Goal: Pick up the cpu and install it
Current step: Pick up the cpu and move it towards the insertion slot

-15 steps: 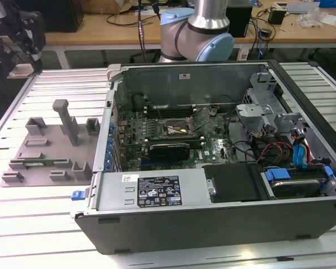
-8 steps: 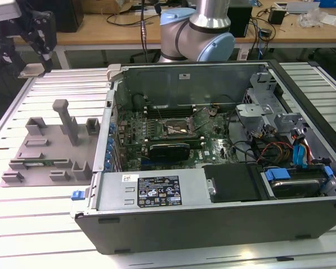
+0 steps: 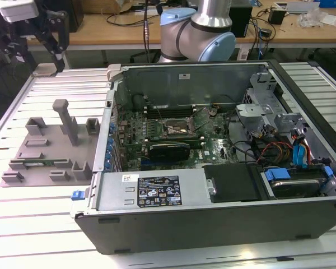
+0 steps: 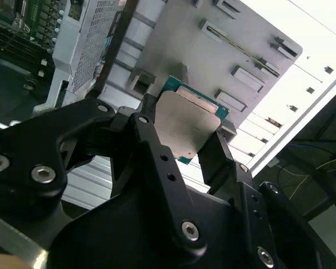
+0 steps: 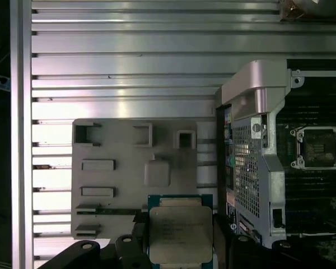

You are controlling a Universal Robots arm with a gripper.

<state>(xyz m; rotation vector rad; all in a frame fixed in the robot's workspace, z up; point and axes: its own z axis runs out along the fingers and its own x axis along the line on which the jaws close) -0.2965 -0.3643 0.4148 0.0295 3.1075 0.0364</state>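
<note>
Pinching the small flat square cpu [image 5: 179, 232] with its silvery metal lid and green rim by two opposite edges, the black two-fingered gripper [image 5: 181, 241] is closed to just the chip's width. In both wrist views its fingers [image 4: 147, 115] press against the chip's sides. The cpu [image 4: 186, 126] is held in the air, apart from the grey moulded holder plate [image 5: 129, 168] and outside the case.

That plate lies on the ribbed aluminium table [image 5: 129, 67] and has several rectangular pockets and slots. One long slot holds a thin green-edged strip [image 5: 109, 211].

In the exterior view the gripper [image 3: 39, 59] sits high at the exterior view's left; what it carries is too small to tell there.

The open grey metal computer case [image 3: 213, 224] holds:
- a green motherboard [image 3: 134, 129]
- a dark square socket in a metal frame [image 3: 176, 130]
- a long black rectangular card [image 3: 168, 150] just beside the socket
- coloured cables [image 3: 274, 151]

A white printed label [image 3: 152, 191] is stuck on the silver metal box [image 3: 109, 196] along the case's near wall. Faint print marks the cpu's lid.

In the first wrist view the frame cuts off one edge of the cpu.
</note>
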